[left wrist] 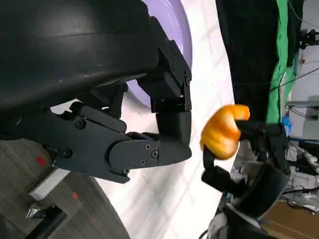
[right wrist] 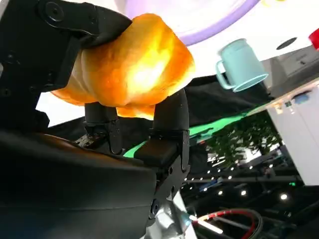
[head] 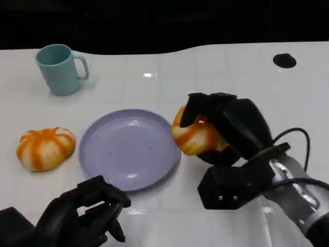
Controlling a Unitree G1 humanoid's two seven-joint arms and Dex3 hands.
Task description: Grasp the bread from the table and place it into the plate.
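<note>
Head view: The right hand (head: 226, 128) grips a bread roll (head: 195, 135), fingers wrapped over its top, at the right rim of the purple plate (head: 128, 149). The roll appears lifted clear of the table (head: 216, 72), though contact cannot be ruled out. Judged step: transport, with the grasp complete and placement not yet done. The next move calls for carrying the roll toward the table's left edge until it sits over the plate's centre, lowering it, then releasing it. The left hand (head: 85, 216) rests near the front edge of the table, fingers curled in and holding nothing. A second orange roll (head: 46, 148) lies just beside the plate's left rim. A teal mug (head: 60, 69) stands near the far left corner. Neither obstructs the path; the plate's raised rim is the one thing to clear.

Left wrist view: The left hand (left wrist: 124, 134) shows curled fingers with nothing between them. Beyond it, the right hand (left wrist: 249, 159) holds the roll (left wrist: 222, 132) beside the plate (left wrist: 177, 35).

Right wrist view: Fingers (right wrist: 169, 119) clamp the roll (right wrist: 129, 69) from both sides, close to the plate rim (right wrist: 209, 25). The mug (right wrist: 241, 64) stands farther off.
</note>
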